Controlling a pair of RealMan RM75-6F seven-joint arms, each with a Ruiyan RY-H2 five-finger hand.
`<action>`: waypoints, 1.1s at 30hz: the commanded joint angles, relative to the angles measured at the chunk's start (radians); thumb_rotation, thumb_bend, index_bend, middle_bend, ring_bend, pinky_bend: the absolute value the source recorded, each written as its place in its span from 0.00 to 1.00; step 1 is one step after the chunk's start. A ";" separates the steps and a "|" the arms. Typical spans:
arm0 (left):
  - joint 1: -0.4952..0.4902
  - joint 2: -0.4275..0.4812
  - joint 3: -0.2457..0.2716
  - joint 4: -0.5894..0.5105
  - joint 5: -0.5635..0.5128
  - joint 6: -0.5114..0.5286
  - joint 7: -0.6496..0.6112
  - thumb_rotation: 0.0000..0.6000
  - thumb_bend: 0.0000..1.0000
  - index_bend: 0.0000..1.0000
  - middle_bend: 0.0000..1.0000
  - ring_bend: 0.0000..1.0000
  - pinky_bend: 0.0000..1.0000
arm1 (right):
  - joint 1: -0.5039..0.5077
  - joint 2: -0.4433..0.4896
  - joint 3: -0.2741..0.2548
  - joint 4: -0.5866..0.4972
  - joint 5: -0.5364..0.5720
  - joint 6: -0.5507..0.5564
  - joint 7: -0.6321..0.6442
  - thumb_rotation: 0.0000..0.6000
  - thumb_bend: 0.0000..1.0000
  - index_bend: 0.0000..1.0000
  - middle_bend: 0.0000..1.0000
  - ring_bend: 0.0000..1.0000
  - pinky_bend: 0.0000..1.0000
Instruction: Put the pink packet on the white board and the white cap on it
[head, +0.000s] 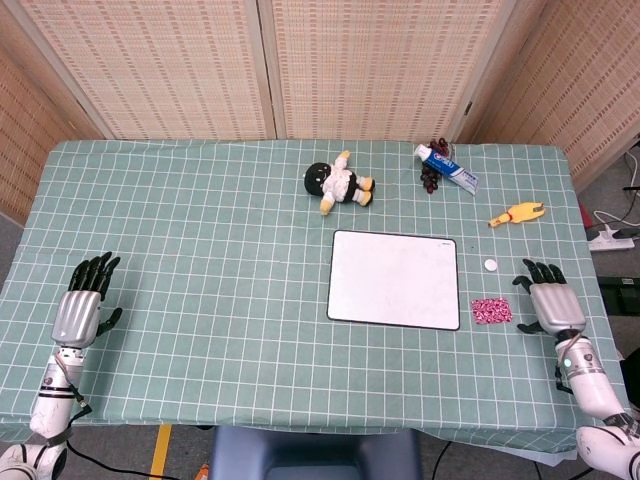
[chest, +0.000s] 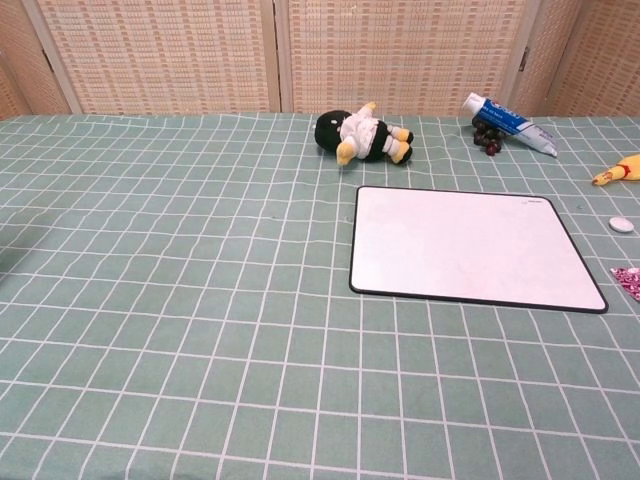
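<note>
The pink packet (head: 491, 311) lies flat on the green cloth just right of the white board (head: 394, 278); the chest view shows only its edge (chest: 628, 279) at the right border. The small white cap (head: 490, 265) sits on the cloth above the packet, also seen as the cap (chest: 621, 224) right of the board (chest: 470, 245). My right hand (head: 546, 300) hovers palm-down just right of the packet, fingers spread, holding nothing. My left hand (head: 80, 304) rests open at the table's left front edge, far from everything. Neither hand appears in the chest view.
A black-and-white plush doll (head: 338, 185) lies behind the board. A toothpaste tube (head: 447, 167) and dark grapes (head: 431, 178) sit at the back right. A yellow rubber chicken (head: 516, 214) lies near the right edge, behind the cap.
</note>
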 joint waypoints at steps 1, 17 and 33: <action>-0.001 0.000 0.001 0.000 0.000 -0.003 -0.001 1.00 0.25 0.00 0.00 0.00 0.00 | 0.013 0.000 0.004 -0.013 0.009 -0.019 -0.012 1.00 0.08 0.31 0.00 0.00 0.00; -0.002 0.003 0.001 -0.003 0.000 -0.007 -0.008 1.00 0.25 0.00 0.00 0.00 0.00 | 0.049 -0.025 -0.010 -0.027 0.030 -0.080 -0.060 1.00 0.22 0.34 0.00 0.00 0.00; -0.005 0.006 0.007 -0.004 0.004 -0.020 -0.020 1.00 0.25 0.00 0.00 0.00 0.00 | 0.061 -0.010 -0.018 -0.058 0.066 -0.115 -0.102 1.00 0.23 0.33 0.00 0.00 0.00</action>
